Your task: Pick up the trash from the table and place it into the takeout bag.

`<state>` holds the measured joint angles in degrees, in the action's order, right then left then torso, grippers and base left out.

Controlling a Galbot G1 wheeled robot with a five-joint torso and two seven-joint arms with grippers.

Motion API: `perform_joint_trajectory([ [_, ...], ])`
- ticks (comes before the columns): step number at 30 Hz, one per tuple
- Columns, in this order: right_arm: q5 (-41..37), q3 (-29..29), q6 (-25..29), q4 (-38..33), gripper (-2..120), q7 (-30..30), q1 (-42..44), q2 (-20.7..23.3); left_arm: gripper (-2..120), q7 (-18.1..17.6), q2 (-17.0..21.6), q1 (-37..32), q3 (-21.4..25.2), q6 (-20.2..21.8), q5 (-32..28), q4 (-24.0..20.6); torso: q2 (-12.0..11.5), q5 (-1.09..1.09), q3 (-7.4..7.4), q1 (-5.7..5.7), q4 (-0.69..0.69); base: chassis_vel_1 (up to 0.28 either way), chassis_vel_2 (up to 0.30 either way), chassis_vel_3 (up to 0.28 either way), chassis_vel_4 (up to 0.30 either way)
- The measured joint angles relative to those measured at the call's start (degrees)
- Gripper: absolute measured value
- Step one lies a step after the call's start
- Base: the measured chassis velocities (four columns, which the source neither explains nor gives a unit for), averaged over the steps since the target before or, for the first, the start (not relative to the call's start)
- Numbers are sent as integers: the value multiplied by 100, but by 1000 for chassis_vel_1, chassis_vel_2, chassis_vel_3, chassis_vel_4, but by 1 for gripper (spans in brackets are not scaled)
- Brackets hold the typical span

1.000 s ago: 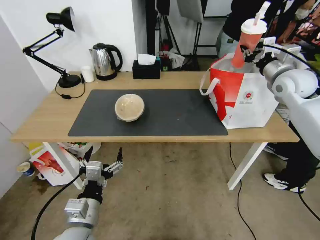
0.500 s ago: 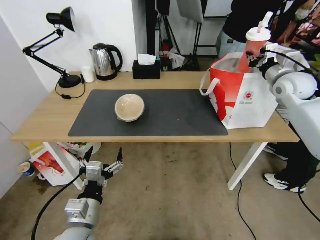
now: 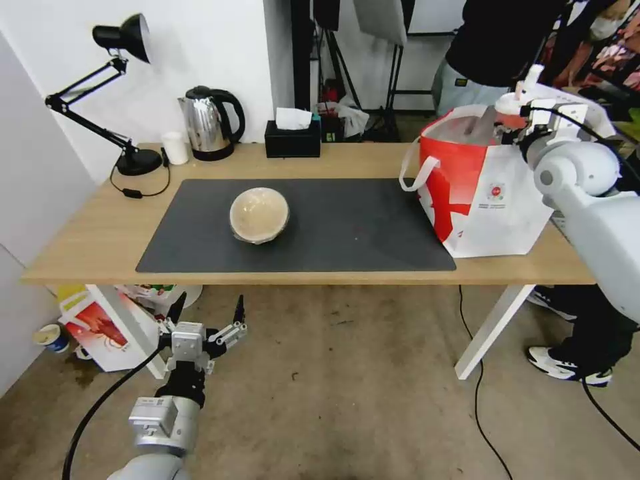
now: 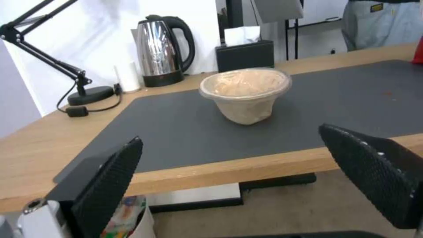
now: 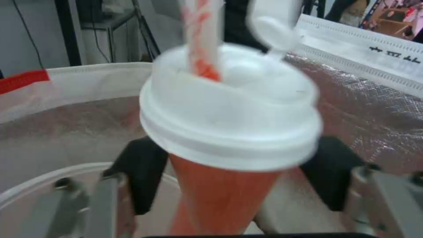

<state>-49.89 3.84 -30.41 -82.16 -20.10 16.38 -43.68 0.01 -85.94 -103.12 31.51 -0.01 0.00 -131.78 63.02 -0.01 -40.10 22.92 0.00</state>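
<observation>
The right gripper (image 5: 229, 178), releasing the red plastic drink cup with white lid (image 5: 229, 132), has sunk lower into the foil-lined white takeout bag (image 3: 487, 193). The left gripper (image 3: 207, 313) is spread in front of the wood table (image 3: 80, 247), where the beige paper bowl (image 3: 259, 215) sits.

Back row: black desk lamp (image 3: 123, 40), small white cup (image 3: 175, 147), steel kettle (image 3: 211, 123), black tissue box (image 3: 292, 139); crayfish-print carton (image 3: 100, 330) on the floor.
</observation>
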Motion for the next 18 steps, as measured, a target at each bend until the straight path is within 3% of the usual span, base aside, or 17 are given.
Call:
perform_joint_trajectory([
  [8,-44,-66,-212,-165,99,-158,-59,30,100,0,0,0,0,0,0,0,0,1,-1,0,0,0,0,0,0],
  [18,49,29,-453,-418,100,-132,-15,165,100,0,0,0,0,0,0,0,0,1,0,0,0,0,0,0,0],
])
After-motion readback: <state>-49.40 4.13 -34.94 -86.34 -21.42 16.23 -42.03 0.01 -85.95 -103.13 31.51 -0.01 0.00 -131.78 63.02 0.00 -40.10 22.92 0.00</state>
